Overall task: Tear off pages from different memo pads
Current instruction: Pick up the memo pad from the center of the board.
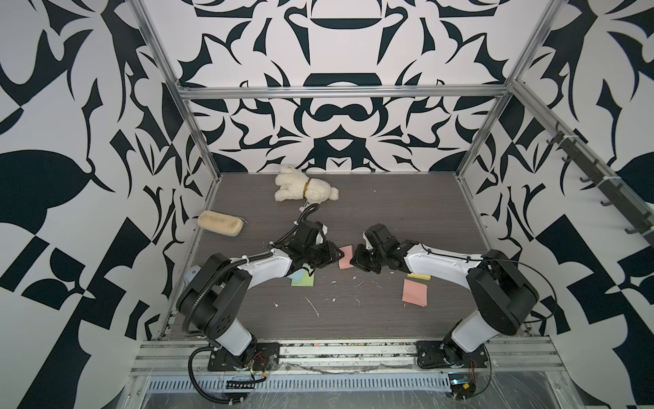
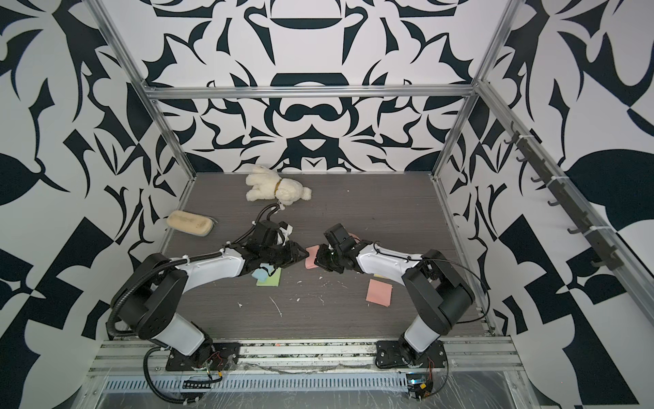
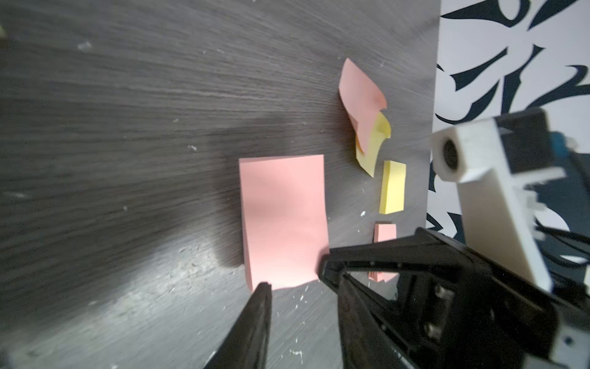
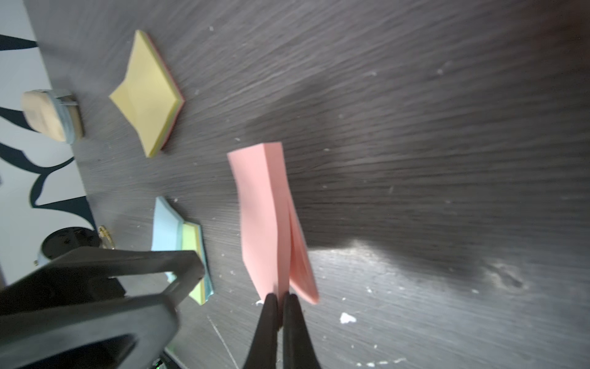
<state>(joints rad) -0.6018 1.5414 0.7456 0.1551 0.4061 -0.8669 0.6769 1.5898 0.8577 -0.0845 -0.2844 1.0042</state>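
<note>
Bench: dark wood-grain bench, flecked with white scraps, inside a black-and-white patterned enclosure.
Pink memo pad: the pink memo pad is held up above mid-bench, between the two arm tips in both top views.
Right end effector: the right end effector is clenched on the pink memo pad. The pinched edge is the pad's own, and a page splays away from it outside the fingers.
Left end effector: the left end effector is released, its fingers apart and holding nothing. One fingertip sits at the pad's near edge; whether it touches cannot be told.
Green memo pad: the green memo pad carries a blue page and lies partly under the left arm.
Yellow memo pad: the yellow memo pad shows from under the right forearm. Loose pink pages lie flat just in front of it.
Yellow-topped memo pad: the yellow-topped memo pad lies near the tan block and shows in the right wrist view only.
Curled pages: a curled pink page overlaps a curled yellow page in the left wrist view.
Other items: the tan block lies by the left wall, and a white plush bear lies at the back.
</note>
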